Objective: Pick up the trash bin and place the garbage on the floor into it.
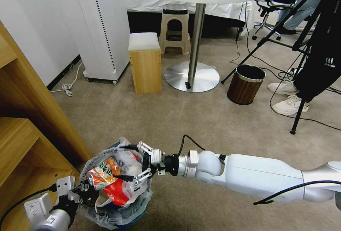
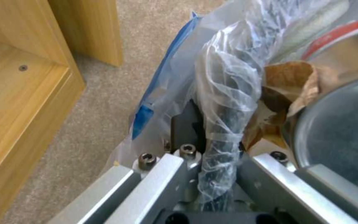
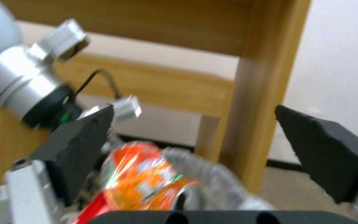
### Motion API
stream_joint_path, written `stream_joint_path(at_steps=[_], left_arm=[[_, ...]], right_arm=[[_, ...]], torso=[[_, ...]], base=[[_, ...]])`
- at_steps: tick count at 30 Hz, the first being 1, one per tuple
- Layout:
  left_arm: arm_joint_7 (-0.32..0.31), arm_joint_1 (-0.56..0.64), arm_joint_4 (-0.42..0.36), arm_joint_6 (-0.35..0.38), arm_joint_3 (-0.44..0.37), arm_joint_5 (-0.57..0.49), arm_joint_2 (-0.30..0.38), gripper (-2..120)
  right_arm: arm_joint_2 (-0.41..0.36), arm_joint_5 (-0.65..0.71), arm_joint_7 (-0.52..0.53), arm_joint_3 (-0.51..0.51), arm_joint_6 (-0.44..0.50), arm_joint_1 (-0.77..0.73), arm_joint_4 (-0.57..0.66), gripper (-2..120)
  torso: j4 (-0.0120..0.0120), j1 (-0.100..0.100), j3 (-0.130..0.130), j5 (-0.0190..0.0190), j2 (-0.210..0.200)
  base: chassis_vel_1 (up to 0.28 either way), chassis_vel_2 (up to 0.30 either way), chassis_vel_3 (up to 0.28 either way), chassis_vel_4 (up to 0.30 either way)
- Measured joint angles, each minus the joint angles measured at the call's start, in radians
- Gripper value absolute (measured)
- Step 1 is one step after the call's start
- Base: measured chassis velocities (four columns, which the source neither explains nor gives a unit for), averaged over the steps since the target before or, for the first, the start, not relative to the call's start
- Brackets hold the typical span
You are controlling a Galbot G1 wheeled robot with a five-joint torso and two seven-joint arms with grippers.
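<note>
Near the robot, at lower left of the head view, the trash bin is seen on the beige carpet, just right of a wooden shelf unit. Its crinkly plastic bag liner, w/ a blue patch, is draped over the rim. The bin is packed w/ garbage: an orange snack wrapper, a red-white paper cup and whitish plastic pieces are heaped above the rim.

The left gripper is held at the bin's near-left edge; in the left wrist view its jaws are closed on a twisted fold of the bag liner, which is pinched between them. A crumpled brown paper scrap is seen just inside the rim.

The right gripper is stretched in from the right and hangs over the heap, approx. above the bin's far-right side. Its black fingers are spread wide apart w/ nothing held between them; the orange wrapper lies just below.

Farther off, a brown wood-look bin w/ metal rim is stood right of a round white table's base, and a small wooden box stool is placed left of it.
</note>
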Motion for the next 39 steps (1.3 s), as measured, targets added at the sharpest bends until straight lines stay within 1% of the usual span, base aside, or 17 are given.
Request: stream_joint_path(at_steps=[2,6,8,10,12,13,16,17,20,21,24,26,27,28,29,33,39], left_arm=[[-0.009,0.018,0.001,0.008,-0.002,-0.009,0.014,0],[-0.016,0.031,0.005,0.014,0.0,-0.017,0.033,0],[-0.039,0.035,0.015,0.027,0.0,-0.055,0.086,0],[-0.045,0.035,0.018,0.03,-0.001,-0.069,0.1,0],[-0.079,0.027,0.038,0.044,-0.003,-0.136,0.166,0],[-0.079,0.027,0.038,0.044,-0.003,-0.136,0.166,0],[-0.121,0.005,0.06,0.058,-0.002,-0.23,0.229,0],[-0.121,0.005,0.06,0.058,-0.002,-0.23,0.229,0],[-0.158,-0.023,0.09,0.065,0.003,-0.333,0.301,0],[-0.158,-0.023,0.09,0.065,0.003,-0.333,0.301,0],[-0.188,-0.052,0.132,0.065,0.015,-0.429,0.389,0],[-0.19,-0.054,0.136,0.065,0.017,-0.435,0.397,0],[-0.203,-0.065,0.162,0.065,0.025,-0.469,0.44,0],[-0.207,-0.075,0.18,0.065,0.033,-0.492,0.466,0],[-0.215,-0.084,0.199,0.064,0.04,-0.507,0.489,0],[-0.221,-0.108,0.246,0.061,0.057,-0.538,0.535,0],[-0.229,-0.143,0.292,0.056,0.081,-0.571,0.568,0]], right_arm=[[-0.012,0.011,0.002,0.066,-0.001,-0.02,0.022,100],[-0.023,0.018,0.002,0.121,-0.001,-0.038,0.043,100],[-0.043,0.029,0.003,0.203,-0.004,-0.073,0.08,100],[-0.048,0.031,0.003,0.221,-0.004,-0.082,0.086,100],[-0.082,0.037,0.004,0.302,-0.006,-0.127,0.113,100],[-0.082,0.037,0.004,0.302,-0.006,-0.127,0.113,100],[-0.126,0.042,0.005,0.385,-0.006,-0.186,0.121,100],[-0.126,0.042,0.005,0.385,-0.006,-0.186,0.121,100],[-0.163,0.041,0.004,0.48,-0.002,-0.266,0.123,100],[-0.163,0.041,0.004,0.48,-0.002,-0.266,0.123,100],[-0.199,0.034,0.004,0.582,0.002,-0.346,0.132,100],[-0.202,0.033,0.003,0.59,0.003,-0.351,0.133,100],[-0.219,0.03,0.002,0.639,0.007,-0.388,0.137,100],[-0.228,0.026,-0.001,0.673,0.009,-0.413,0.14,100],[-0.24,0.026,-0.002,0.707,0.013,-0.433,0.14,100],[-0.255,0.025,-0.006,0.764,0.022,-0.472,0.139,100],[-0.257,0.023,-0.009,0.815,0.026,-0.507,0.138,100]], torso=[[0.0001,0.0,0.0,0.0,0.0],[0.0002,0.0,0.0,0.0001,0.0],[0.0002,0.0,0.0,0.0,0.0],[0.0002,0.0,0.0,0.0,0.0],[-0.0001,0.0,0.0,0.0,0.0],[-0.0001,0.0,0.0,0.0,0.0],[0.0,0.0,0.0,0.0,0.0],[0.0,0.0,0.0,0.0,0.0],[0.0,0.0,0.0,-0.0001,0.0],[0.0,0.0,0.0,-0.0001,0.0],[0.0001,0.0,0.0,0.0001,0.0],[0.0,0.0,0.0,-0.0001,0.0],[-0.0006,0.0,0.0,0.0001,0.0],[0.0004,0.0,0.0,0.0001,0.0],[-0.0001,0.0,0.0,0.0002,0.0],[0.0,0.0,0.0,0.0002,0.0],[0.0001,0.0,0.0,0.0001,0.0]], base=[[0.0,0.0,0.0,0.0],[0.0,0.0,0.0,0.0],[0.0,0.0,0.0,0.0],[0.0,0.0,0.0,0.0],[0.0,0.0,0.0,0.0],[0.0,0.0,0.0,0.0],[0.0,0.0,0.0,0.0],[0.0,0.0,0.0,0.0],[0.0,0.0,0.0,0.0],[0.0,0.0,0.0,0.0],[0.0,0.0,0.0,0.0],[0.0,0.0,0.0,0.0],[0.0,0.0,0.0,0.0],[0.0,0.0,0.0,0.0],[0.0,0.0,0.0,0.0],[0.0,0.0,0.0,0.0],[0.0,0.0,0.0,0.0]])
